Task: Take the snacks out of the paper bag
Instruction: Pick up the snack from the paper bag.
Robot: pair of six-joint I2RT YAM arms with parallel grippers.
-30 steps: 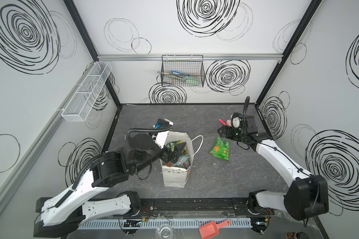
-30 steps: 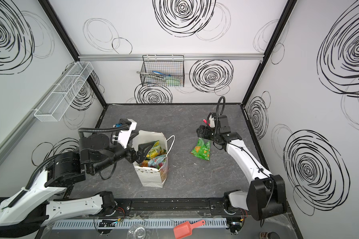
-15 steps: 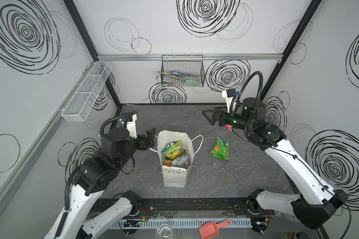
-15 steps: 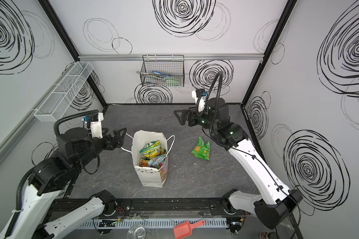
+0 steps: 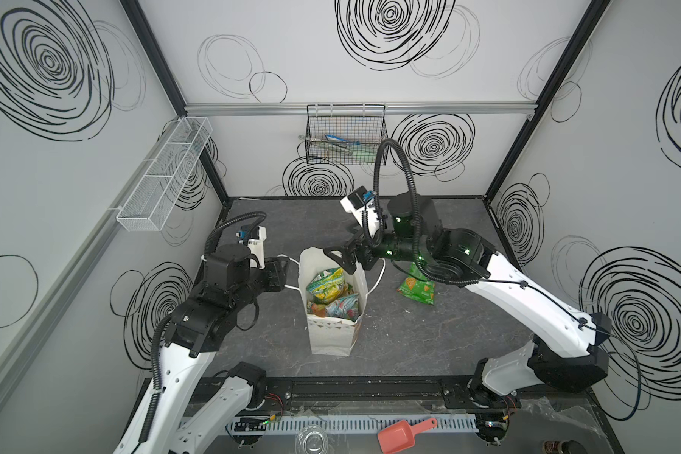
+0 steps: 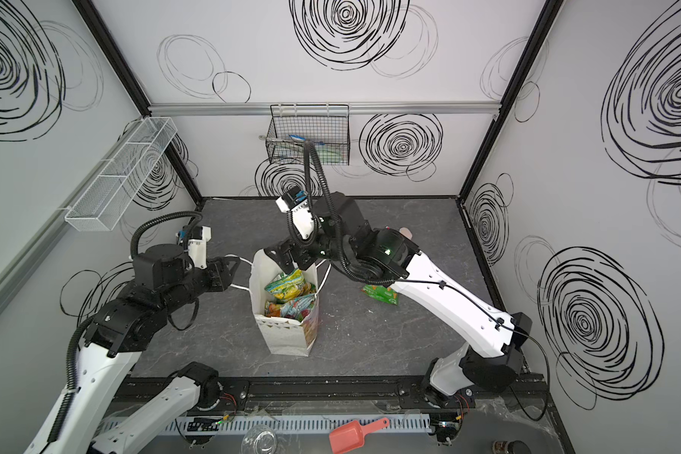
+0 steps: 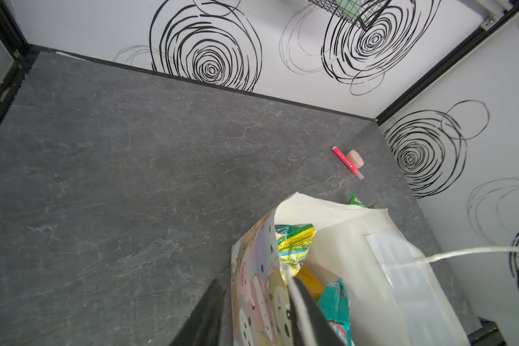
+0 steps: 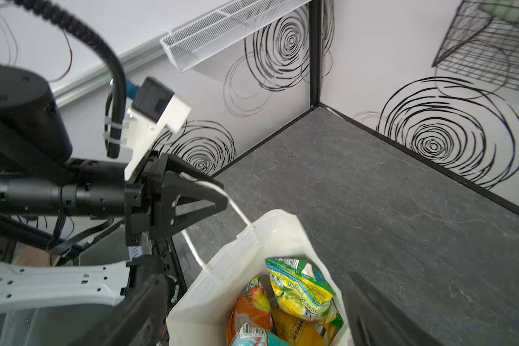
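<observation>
The white paper bag (image 5: 331, 338) (image 6: 288, 338) stands upright mid-table with its mouth open. Inside lie several snacks: a green-yellow packet (image 5: 325, 281) (image 8: 300, 290), an orange one (image 8: 249, 305) and a teal one (image 5: 343, 306) (image 7: 336, 299). One green packet (image 5: 417, 289) (image 6: 380, 295) lies on the table to the bag's right. My left gripper (image 5: 280, 271) (image 7: 256, 281) is just left of the bag. Its jaws are half closed round the white cord handle (image 8: 237, 209), with a gap showing between them. My right gripper (image 5: 345, 261) (image 8: 253, 277) hangs open over the bag's far rim, holding nothing.
A red pen (image 7: 346, 161) and a pink block (image 7: 355, 158) lie at the back right. A wire basket (image 5: 345, 137) hangs on the back wall and a white mesh shelf (image 5: 166, 173) on the left wall. A red scoop (image 5: 402, 432) lies on the front rail.
My left gripper came down from over the bag, moved to its left side and narrowed round the cord handle. My right arm swung from the back right to the bag's mouth.
</observation>
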